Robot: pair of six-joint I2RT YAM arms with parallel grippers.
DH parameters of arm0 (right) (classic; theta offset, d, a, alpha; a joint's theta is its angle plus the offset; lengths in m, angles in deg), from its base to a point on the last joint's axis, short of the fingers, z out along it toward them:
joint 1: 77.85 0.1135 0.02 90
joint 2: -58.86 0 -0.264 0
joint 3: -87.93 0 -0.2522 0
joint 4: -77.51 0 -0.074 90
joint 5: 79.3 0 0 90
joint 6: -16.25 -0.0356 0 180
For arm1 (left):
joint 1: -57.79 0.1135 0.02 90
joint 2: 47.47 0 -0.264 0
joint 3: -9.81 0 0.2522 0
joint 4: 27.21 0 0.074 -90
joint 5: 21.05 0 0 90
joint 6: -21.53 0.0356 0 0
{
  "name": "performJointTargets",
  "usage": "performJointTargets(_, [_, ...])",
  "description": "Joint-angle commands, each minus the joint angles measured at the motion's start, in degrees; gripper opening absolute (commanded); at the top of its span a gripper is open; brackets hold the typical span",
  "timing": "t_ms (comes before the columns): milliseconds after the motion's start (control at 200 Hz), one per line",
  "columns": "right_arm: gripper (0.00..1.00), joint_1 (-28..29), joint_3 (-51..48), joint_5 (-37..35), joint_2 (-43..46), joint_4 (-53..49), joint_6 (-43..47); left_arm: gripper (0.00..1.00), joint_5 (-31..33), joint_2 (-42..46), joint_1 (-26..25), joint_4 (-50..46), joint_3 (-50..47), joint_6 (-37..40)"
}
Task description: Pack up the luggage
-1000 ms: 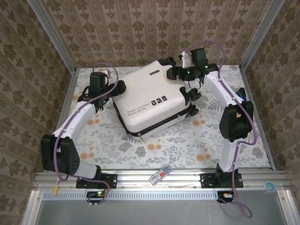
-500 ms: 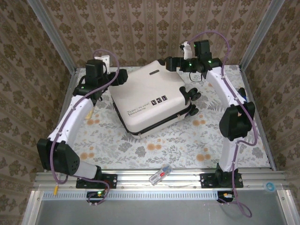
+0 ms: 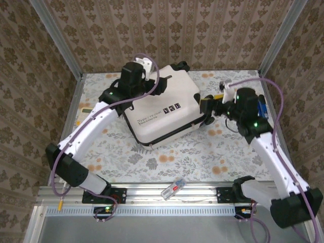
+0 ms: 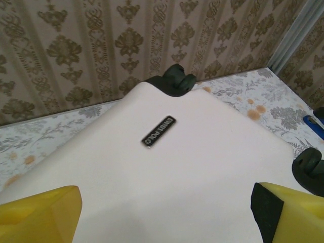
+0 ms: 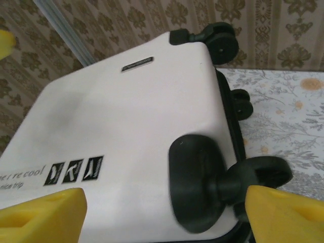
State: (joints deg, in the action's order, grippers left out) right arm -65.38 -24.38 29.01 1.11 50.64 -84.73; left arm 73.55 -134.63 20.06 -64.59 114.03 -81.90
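Luggage (image 3: 174,119): closed, lying flat with the white shell up on the floral-cloth table (image 3: 177,152). It sits in the far half, turned at an angle to the table edges. The black wheels are along its right end.

Left gripper (image 3: 156,86): over the far left part of the shell, with the arm reaching in from the left. In the left wrist view the gripper (image 4: 167,207) is spread wide. Its yellow fingers (image 4: 38,215) sit in the two lower corners, with plain white shell between and beneath them. Nothing is pinched. Whether the fingers touch the shell: cannot tell.

Right gripper (image 3: 205,105): at the luggage's right end, just beside the wheels. In the right wrist view the gripper (image 5: 166,202) is spread. One caster wheel (image 5: 197,187), blurred and close, sits between the yellow fingers (image 5: 40,212), nearer the finger at picture right. The other finger stands clear of it, so nothing is clamped. Contact on the near side: cannot tell.

Views compared:
- The top view gives the whole layout: both arms bent in toward the luggage from either side. A small clear item (image 3: 173,188) with a red part lies on the metal rail between the arm bases.
- The left wrist view makes the nameplate (image 4: 158,131) readable as "SWISS POLO". It also shows the far corner wheel (image 4: 174,81) against the patterned wall.
- The right wrist view shows the three printed marks (image 5: 73,169) on the shell up close, with part of a line of lettering beside them.
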Motion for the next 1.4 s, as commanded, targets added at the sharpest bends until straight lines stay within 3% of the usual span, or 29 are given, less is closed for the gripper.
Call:
performJointTargets(0, [0.79,4.93,-10.33,-6.03,3.04,6.87,-1.74,0.88,2.45,-4.80,-2.61,1.50,3.59,-1.60])
performJointTargets(175, [0.71,12.93,-22.52,-11.78,2.13,17.05,-3.59,0.87,9.11,-5.93,-8.68,7.99,-1.81,-6.16])
performJointTargets(320, [0.67,13.36,-27.60,-12.81,-2.37,24.07,-7.13,0.87,12.10,-4.12,-11.84,8.63,-6.08,-8.85])
performJointTargets(635, [0.58,13.42,-27.01,-15.34,-12.18,31.74,-7.47,0.86,20.34,-1.53,-16.61,7.93,-10.49,-10.16])
performJointTargets(785, [0.42,13.37,-25.63,-13.39,-15.38,33.91,-5.98,0.85,22.56,-0.01,-18.40,7.17,-11.71,-11.06])
performJointTargets(990, [0.25,13.54,-27.79,-10.49,-16.28,38.57,-6.06,0.85,34.62,3.09,-26.53,1.73,-15.01,-13.76])
performJointTargets(1080, [0.15,13.55,-28.04,-10.28,-15.78,38.52,-5.76,0.80,38.05,3.91,-29.65,-0.65,-16.87,-16.17])
performJointTargets(1260, [0.02,13.55,-27.83,-11.22,-14.89,36.62,-5.18,0.69,39.34,5.15,-34.42,-1.80,-21.88,-22.85])
performJointTargets(1395, [0.00,13.56,-27.83,-11.60,-14.58,35.88,-5.14,0.67,37.59,3.27,-35.86,-3.49,-25.11,-30.06])
